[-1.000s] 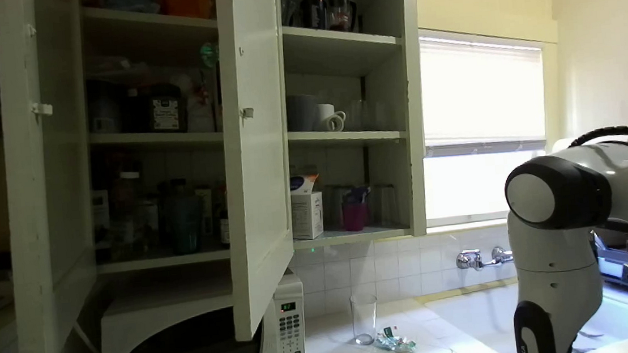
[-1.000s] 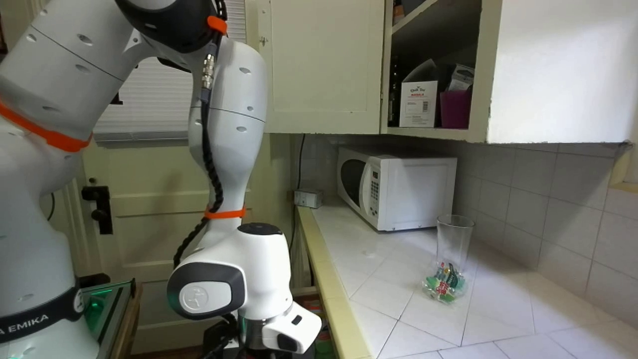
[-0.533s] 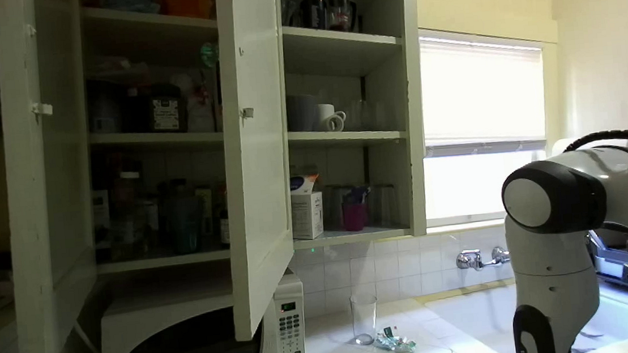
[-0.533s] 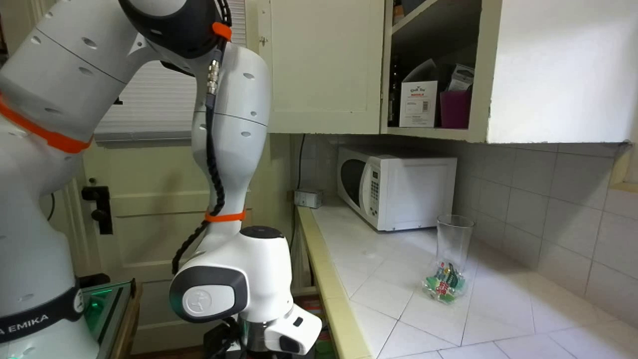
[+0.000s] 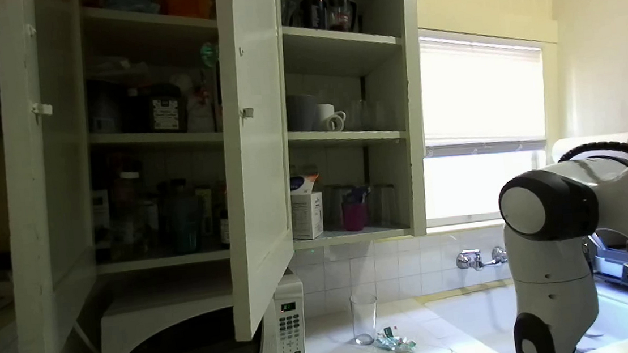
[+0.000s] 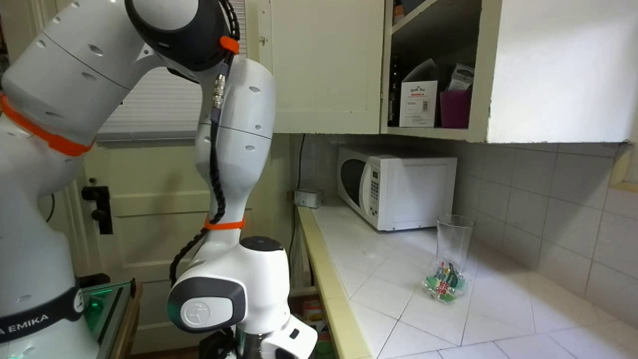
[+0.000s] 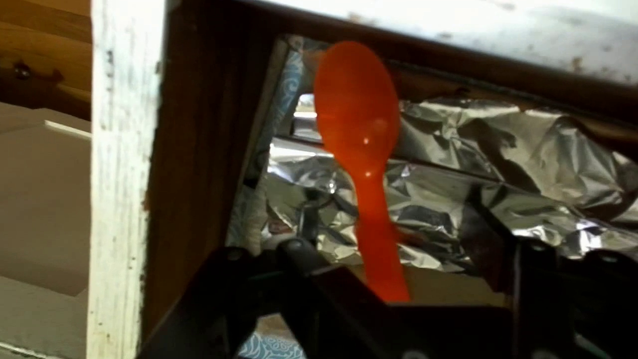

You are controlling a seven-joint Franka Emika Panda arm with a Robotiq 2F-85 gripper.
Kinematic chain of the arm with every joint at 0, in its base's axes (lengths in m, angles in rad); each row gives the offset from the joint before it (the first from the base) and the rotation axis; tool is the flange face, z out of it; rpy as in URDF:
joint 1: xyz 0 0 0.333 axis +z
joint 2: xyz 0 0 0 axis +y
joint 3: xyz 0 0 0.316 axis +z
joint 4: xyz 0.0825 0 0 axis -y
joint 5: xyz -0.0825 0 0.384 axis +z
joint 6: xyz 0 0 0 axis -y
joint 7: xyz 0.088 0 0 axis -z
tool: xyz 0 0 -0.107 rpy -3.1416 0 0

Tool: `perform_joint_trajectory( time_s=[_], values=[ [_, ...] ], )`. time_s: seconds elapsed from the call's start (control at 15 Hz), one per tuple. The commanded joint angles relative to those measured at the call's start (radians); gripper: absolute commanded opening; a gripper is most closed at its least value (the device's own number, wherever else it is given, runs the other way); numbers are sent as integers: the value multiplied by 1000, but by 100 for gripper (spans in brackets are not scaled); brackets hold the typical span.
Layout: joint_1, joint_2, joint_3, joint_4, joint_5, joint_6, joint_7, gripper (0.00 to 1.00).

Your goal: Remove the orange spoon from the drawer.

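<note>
The orange spoon [image 7: 371,199] shows in the wrist view, bowl at the top, handle running down between my fingers until the gripper body hides its end. It lies over shiny foil [image 7: 448,194] in the open drawer [image 7: 194,149]. My gripper [image 7: 391,217] is open, one finger on each side of the handle, with a gap to both. How far the fingertips are above the spoon I cannot tell. In an exterior view the wrist is low beside the counter, over the drawer [image 6: 305,291] with packets in it; the spoon and fingers are hidden in both exterior views.
The white-painted drawer edge [image 7: 124,174] stands left of my fingers, and another pale edge [image 7: 498,35] crosses the top of the wrist view. The yellow counter edge [image 6: 329,299] is close beside the wrist. A glass [image 6: 454,239], a candy bag [image 6: 445,283] and a microwave [image 6: 413,192] stand on the counter.
The arm has moved down steadily in both exterior views, and the wrist is lower beside the counter. More of the drawer's packets show. Nothing else has moved.
</note>
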Motion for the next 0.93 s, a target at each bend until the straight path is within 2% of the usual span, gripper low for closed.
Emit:
perform_joint_trajectory(
  time_s=[0.0, 0.13, 0.2, 0.47, 0.53, 0.67, 0.87],
  values=[
    [-59, 32, 27, 43, -39, -16, -4, 53],
    [-75, 33, 36, 46, -43, -19, 0, 41],
    [-80, 29, 39, 42, -42, -21, 3, 30],
    [-63, 10, 36, 9, -22, -8, 23, 1],
    [-55, 5, 32, -2, -19, 1, 26, 0],
    [-32, -20, 19, -39, -9, 26, 33, 4],
    [55, -68, -38, -130, 24, 162, 29, 4]
  ],
)
